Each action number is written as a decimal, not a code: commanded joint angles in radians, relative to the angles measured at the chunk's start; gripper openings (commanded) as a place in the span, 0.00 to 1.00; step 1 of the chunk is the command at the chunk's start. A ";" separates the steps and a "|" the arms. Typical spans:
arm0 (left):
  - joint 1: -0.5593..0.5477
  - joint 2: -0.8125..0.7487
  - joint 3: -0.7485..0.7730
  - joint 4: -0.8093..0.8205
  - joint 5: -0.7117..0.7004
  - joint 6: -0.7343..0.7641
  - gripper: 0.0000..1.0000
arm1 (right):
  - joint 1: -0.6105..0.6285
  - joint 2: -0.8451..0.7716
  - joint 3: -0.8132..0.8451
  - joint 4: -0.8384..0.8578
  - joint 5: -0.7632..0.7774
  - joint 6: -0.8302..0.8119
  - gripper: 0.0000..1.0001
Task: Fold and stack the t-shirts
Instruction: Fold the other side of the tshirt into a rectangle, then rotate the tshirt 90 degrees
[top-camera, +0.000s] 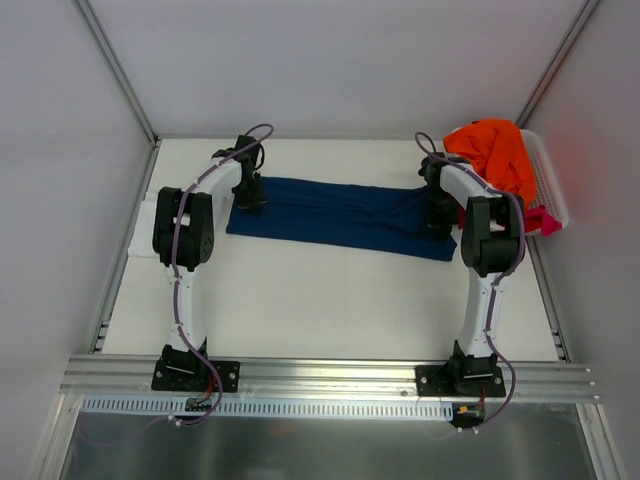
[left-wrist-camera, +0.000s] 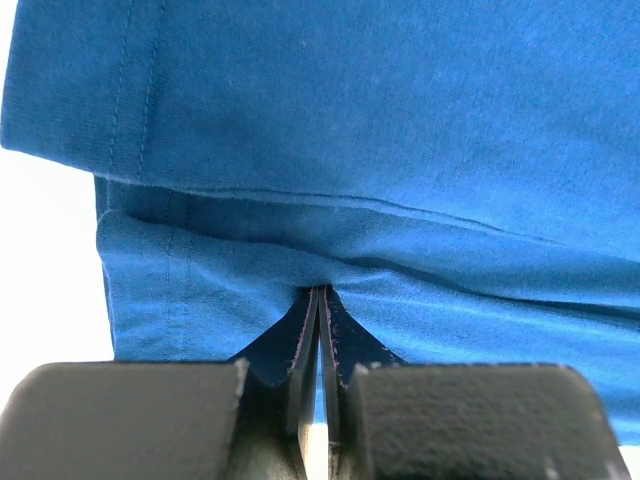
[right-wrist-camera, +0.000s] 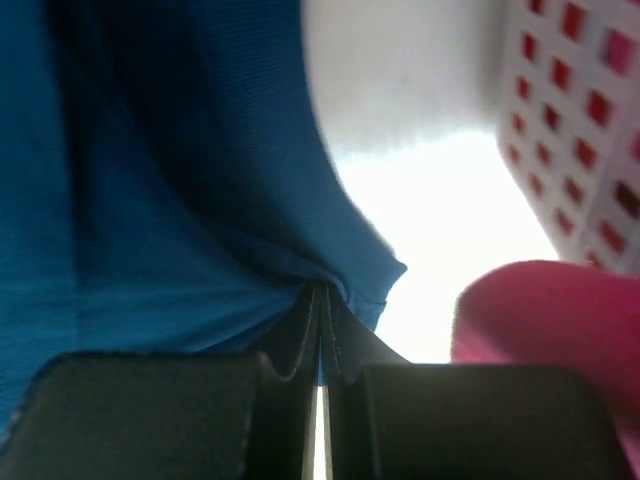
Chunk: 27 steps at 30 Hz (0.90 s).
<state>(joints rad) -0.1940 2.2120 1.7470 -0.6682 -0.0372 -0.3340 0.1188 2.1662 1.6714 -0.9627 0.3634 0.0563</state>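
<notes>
While the navy t-shirt (top-camera: 340, 215) is lying flat as a long band across the middle of the table (top-camera: 330, 300) in the top view, the left gripper (top-camera: 248, 195) is sitting on its left end and the right gripper (top-camera: 440, 215) on its right end. Orange t-shirt (top-camera: 495, 155) is piling over the white basket (top-camera: 552, 180) at upper right. Magenta-pink t-shirt (top-camera: 545, 222) is hanging out at the basket's lower edge. A white bundle (top-camera: 145, 225) is lying at the table's left edge beside the left arm; can't tell what it is.

Left wrist view: left gripper (left-wrist-camera: 320, 300) is pinching a small tuck of the navy t-shirt (left-wrist-camera: 380, 130) at lower centre, fingers (left-wrist-camera: 300, 335) pressing together with cloth between them. Shirt is filling most of the frame, a folded layer edge crossing mid-frame, a stitched hem running down the left. Bare table (left-wrist-camera: 45, 260) is showing at far left.

Right wrist view: right gripper (right-wrist-camera: 320, 300) is clamping the shirt's edge at lower centre, fingers (right-wrist-camera: 345, 345) nearly touching. Navy t-shirt (right-wrist-camera: 150, 230) is covering the left half. Table (right-wrist-camera: 420, 200) is glaring white in the middle. Magenta-pink t-shirt (right-wrist-camera: 550, 310) is sitting at lower right, the basket (right-wrist-camera: 580, 100) slats at upper right with red showing through.
</notes>
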 joint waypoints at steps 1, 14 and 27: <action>0.015 -0.035 -0.066 -0.065 -0.030 -0.008 0.00 | -0.027 -0.095 -0.006 -0.062 0.066 -0.029 0.01; -0.039 -0.369 -0.329 0.120 -0.128 -0.057 0.25 | 0.016 -0.317 -0.143 0.133 -0.150 -0.013 0.01; -0.084 -0.511 -0.482 0.254 -0.164 -0.046 0.97 | 0.099 -0.479 -0.248 0.255 -0.353 -0.015 0.00</action>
<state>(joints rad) -0.2802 1.6600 1.2835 -0.4122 -0.1921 -0.3759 0.1993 1.6733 1.4315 -0.7326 0.0608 0.0387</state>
